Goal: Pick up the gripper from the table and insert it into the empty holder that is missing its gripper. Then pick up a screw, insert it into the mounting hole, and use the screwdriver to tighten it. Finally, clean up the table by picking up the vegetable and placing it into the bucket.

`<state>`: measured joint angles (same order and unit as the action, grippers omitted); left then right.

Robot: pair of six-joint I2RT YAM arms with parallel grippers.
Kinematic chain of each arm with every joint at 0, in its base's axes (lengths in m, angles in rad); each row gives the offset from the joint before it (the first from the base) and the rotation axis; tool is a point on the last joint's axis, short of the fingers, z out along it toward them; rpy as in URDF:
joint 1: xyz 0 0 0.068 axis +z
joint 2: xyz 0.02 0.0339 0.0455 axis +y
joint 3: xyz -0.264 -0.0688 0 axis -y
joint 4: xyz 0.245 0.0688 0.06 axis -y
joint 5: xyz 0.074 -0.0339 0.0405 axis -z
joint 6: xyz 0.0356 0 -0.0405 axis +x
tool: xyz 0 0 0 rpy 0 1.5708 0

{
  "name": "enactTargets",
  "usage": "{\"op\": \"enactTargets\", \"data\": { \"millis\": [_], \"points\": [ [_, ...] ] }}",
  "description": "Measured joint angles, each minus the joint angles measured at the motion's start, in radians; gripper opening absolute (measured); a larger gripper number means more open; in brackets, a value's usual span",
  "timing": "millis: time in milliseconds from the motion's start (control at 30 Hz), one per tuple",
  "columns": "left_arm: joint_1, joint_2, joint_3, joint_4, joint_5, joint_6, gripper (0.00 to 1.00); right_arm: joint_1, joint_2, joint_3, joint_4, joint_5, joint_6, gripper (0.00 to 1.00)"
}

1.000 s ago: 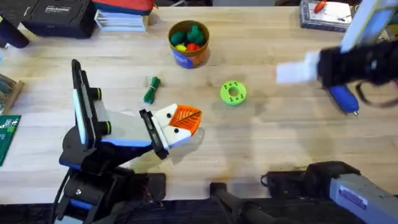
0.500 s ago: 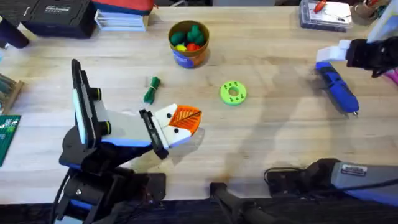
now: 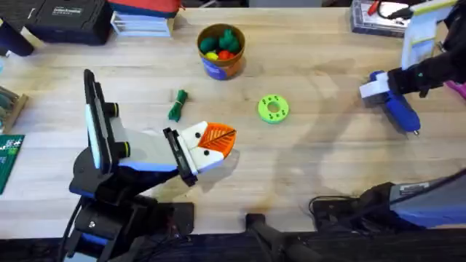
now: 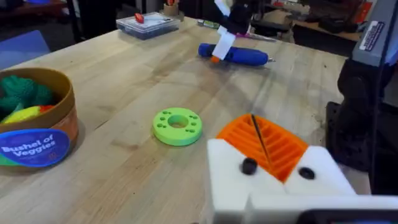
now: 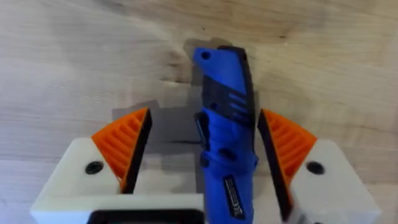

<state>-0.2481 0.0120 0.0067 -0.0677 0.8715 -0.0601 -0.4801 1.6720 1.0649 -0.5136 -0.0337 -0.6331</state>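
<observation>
Overhead: the right end effector (image 3: 373, 89) sits over the screwdriver (image 3: 397, 109) at the desk's (image 3: 320, 160) far right. Right wrist: fingers spread wide, straddling the blue handle (image 5: 225, 134). Centre the handle, descend, then close squarely to avoid rolling it.

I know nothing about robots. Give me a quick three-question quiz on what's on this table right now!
1. True or false: the right claw is open, its orange pads either side of the bright blue screwdriver.
2. The lime-green ring-shaped disc lies: A) inside the blue, orange-rimmed bucket; B) on the light wooden table; C) on the screwdriver.
3. What small thing lies on the table beside the disc, on the left arm's side?

Key: 1 true; 2 B; 3 the dark green toy vegetable.
</observation>
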Motion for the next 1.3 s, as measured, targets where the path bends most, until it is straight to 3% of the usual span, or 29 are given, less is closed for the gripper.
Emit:
{"op": "enactTargets", "data": {
  "millis": [633, 767, 933, 1100, 1300],
  "points": [
    [0.0, 0.0, 0.0, 0.0, 0.0, 0.0, 0.012, -0.032, 0.065, 0.0, 0.028, -0.04, -0.007, 0.962],
    [0.0, 0.0, 0.0, 0.0, 0.0, 0.0, 0.012, -0.035, 0.069, 0.0, 0.034, -0.061, -0.007, 0.847],
    [0.0, 0.0, 0.0, 0.0, 0.0, 0.0, 0.012, -0.039, 0.073, 0.0, 0.043, -0.061, -0.007, 0.588],
    [0.0, 0.0, 0.0, 0.0, 0.0, 0.0, 0.012, -0.04, 0.075, 0.0, 0.044, -0.058, -0.011, 0.477],
    [0.0, 0.0, 0.0, 0.0, 0.0, 0.0, 0.012, -0.04, 0.08, 0.0, 0.059, -0.042, -0.021, 0.257]
  ]
}}
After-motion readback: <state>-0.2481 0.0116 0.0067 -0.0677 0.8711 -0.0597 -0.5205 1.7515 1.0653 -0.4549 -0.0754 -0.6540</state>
